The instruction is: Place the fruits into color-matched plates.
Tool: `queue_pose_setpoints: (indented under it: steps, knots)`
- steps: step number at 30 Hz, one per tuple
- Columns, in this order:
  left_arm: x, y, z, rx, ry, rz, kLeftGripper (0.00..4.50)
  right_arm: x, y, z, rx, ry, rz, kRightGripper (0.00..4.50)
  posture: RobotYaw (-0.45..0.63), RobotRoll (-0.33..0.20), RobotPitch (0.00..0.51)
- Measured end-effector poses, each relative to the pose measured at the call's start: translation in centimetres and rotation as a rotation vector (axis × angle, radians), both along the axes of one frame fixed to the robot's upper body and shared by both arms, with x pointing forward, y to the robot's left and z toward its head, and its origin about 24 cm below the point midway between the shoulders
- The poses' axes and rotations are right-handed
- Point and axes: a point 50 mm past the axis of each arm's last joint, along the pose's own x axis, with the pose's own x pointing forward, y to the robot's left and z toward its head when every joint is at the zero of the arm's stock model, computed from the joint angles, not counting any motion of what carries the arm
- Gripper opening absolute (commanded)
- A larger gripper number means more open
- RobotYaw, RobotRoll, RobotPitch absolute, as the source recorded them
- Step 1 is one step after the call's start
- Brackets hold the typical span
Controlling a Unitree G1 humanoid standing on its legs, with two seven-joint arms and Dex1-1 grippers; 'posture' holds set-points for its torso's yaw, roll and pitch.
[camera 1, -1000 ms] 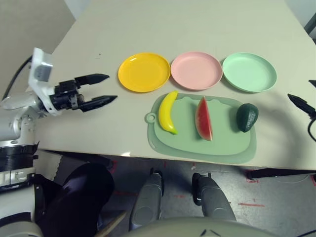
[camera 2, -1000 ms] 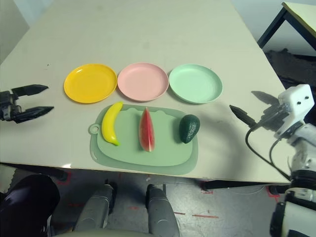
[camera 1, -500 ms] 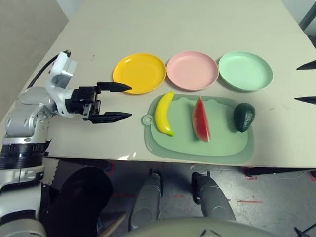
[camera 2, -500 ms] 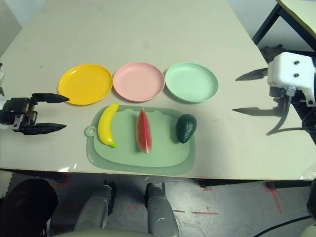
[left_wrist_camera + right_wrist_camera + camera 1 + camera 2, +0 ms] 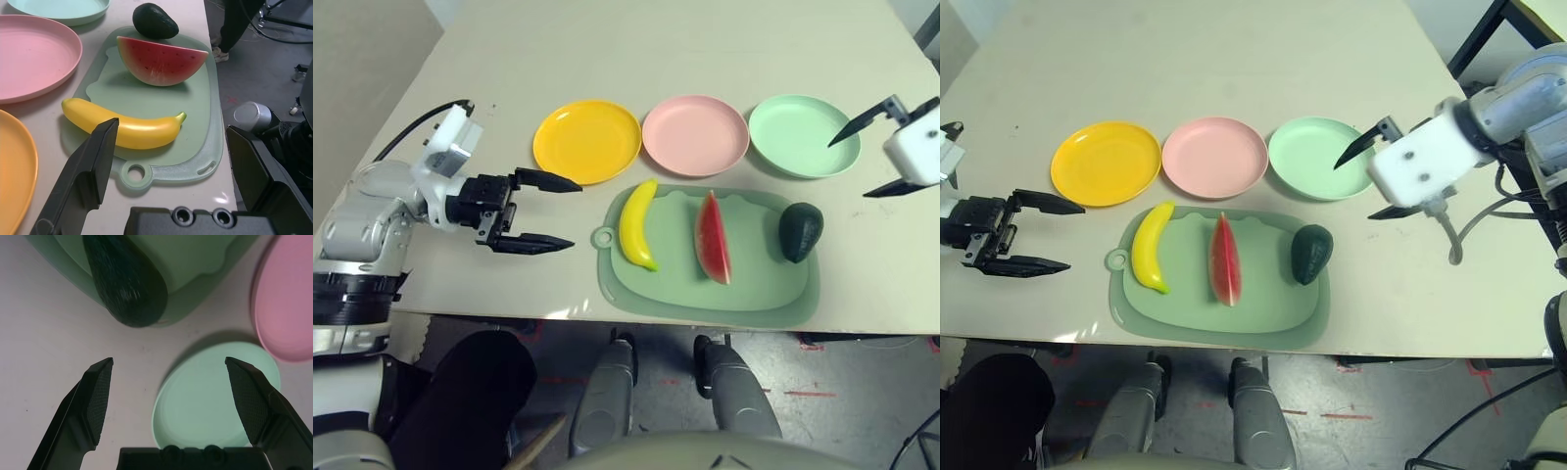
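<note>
One pale green cutting mat (image 5: 759, 289) lies on the table (image 5: 607, 39), carrying three toy fruits: a curved yellow banana (image 5: 637, 224), a red watermelon wedge (image 5: 714, 238) and a dark green avocado (image 5: 800, 232). Three round plates sit behind it: yellow plate (image 5: 586, 141), pink plate (image 5: 695, 135), mint green plate (image 5: 803, 134). The left gripper (image 5: 555, 212) and the right gripper (image 5: 1360, 184) both hang spread wide, empty.
</note>
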Motion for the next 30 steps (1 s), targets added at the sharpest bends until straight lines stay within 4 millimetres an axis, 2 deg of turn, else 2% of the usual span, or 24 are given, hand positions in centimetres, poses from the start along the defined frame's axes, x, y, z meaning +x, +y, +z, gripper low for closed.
queue_pose_setpoints:
  steps: [5,11,19,24,30]
  knots:
    - [0.1,-0.3,-0.4,0.012,0.015,-0.016,4.47,-0.6,2.0,-1.2,-0.034,0.069,0.114,4.5,-0.11,0.0,0.276]
    - [0.3,-0.3,0.3,0.016,-0.017,-0.017,4.47,-1.0,3.0,-1.5,-0.052,0.1,0.163,4.5,-0.1,0.0,0.278]
    - [0.3,-0.3,0.3,0.023,-0.022,-0.019,4.47,-1.0,3.8,-2.5,-0.048,0.145,0.189,4.5,-0.1,0.0,0.278]
    - [0.1,-0.7,0.4,0.027,-0.026,-0.037,4.47,-0.4,4.6,-3.1,-0.041,0.162,0.197,4.5,-0.09,0.0,0.278]
    - [0.1,-0.7,0.4,0.027,-0.02,-0.038,4.47,-0.4,4.4,-4.1,-0.043,0.192,0.189,4.5,-0.08,0.0,0.276]
